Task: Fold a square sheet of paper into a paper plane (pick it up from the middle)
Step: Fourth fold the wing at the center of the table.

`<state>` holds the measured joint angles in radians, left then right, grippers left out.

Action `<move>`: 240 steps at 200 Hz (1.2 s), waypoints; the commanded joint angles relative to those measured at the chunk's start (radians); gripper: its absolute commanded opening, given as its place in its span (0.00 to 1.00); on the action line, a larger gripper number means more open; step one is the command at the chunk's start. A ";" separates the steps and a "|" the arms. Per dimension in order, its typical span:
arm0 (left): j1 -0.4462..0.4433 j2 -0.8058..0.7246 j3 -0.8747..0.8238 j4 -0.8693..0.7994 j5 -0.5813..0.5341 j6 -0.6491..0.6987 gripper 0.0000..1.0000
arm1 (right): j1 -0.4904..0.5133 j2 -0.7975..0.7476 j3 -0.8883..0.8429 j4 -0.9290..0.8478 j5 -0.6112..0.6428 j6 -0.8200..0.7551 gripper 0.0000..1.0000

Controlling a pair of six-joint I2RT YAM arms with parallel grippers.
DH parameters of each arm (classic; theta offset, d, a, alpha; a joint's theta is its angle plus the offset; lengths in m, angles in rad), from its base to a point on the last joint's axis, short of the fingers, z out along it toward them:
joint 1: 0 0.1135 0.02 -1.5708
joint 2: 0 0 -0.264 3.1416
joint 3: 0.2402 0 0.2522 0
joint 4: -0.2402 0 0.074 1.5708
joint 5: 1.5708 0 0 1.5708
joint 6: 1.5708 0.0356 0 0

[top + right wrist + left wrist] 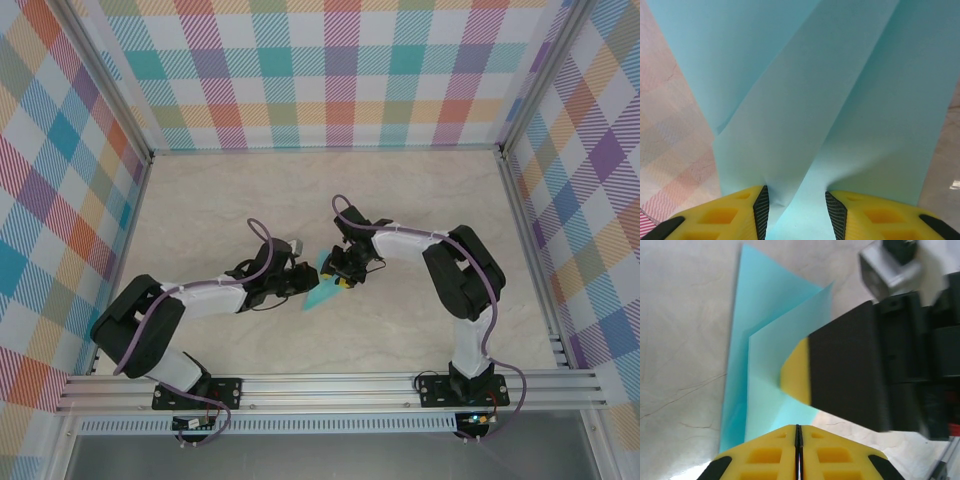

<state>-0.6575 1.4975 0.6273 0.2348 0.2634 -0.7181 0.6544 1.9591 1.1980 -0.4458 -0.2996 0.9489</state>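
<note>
Roughly halfway, I judge: the square sheet of paper (pixel 322 297) is no longer a flat square. The left wrist view shows it as overlapping turquoise layers with slanted edges and a sharp corner, but it is not yet a slim dart. The narrowing folds and the final centre crease look to be left.

It lies at the middle of the tabletop (pixel 300 190), between the two arms. From above, its long axis runs about 1 o'clock to 7 o'clock, and it seems to taper toward 7, though the end effectors cover its middle.

The left end effector (pixel 797 432) meets it from 9 o'clock with its yellow fingers pressed together. The sheet's near edge reaches their tips; whether a layer is nipped there I cannot tell.

The right end effector (pixel 795 200) comes in from 3 o'clock. Its fingers stand moderately apart, astride a raised ridge of the paper, with no visible clamp.
</note>
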 commanded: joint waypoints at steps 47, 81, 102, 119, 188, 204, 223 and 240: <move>0.033 0.017 0.045 0.018 0.007 -0.023 0.09 | -0.004 0.173 -0.046 -0.132 0.157 -0.026 0.42; 0.036 0.043 0.045 0.014 0.011 -0.022 0.08 | -0.004 0.186 -0.034 -0.133 0.147 -0.037 0.43; 0.036 0.052 0.048 -0.008 -0.012 -0.020 0.08 | -0.004 0.192 -0.030 -0.128 0.133 -0.055 0.46; 0.038 0.059 0.050 -0.011 -0.015 -0.020 0.08 | -0.004 0.200 -0.016 -0.140 0.129 -0.070 0.47; 0.039 0.126 0.074 0.016 0.065 -0.017 0.07 | -0.004 0.222 -0.008 -0.157 0.126 -0.052 0.44; 0.038 0.137 0.081 0.005 0.068 -0.013 0.07 | -0.005 0.222 -0.007 -0.154 0.125 -0.053 0.44; 0.039 0.156 0.089 -0.002 0.069 -0.011 0.07 | -0.005 0.223 -0.005 -0.153 0.122 -0.058 0.45; 0.039 0.167 0.092 -0.008 0.065 -0.013 0.07 | -0.003 0.223 -0.004 -0.154 0.120 -0.060 0.45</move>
<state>-0.6254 1.6295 0.6884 0.2356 0.3069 -0.7368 0.6403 2.0197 1.2785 -0.5434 -0.3458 0.9161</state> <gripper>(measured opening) 0.073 0.447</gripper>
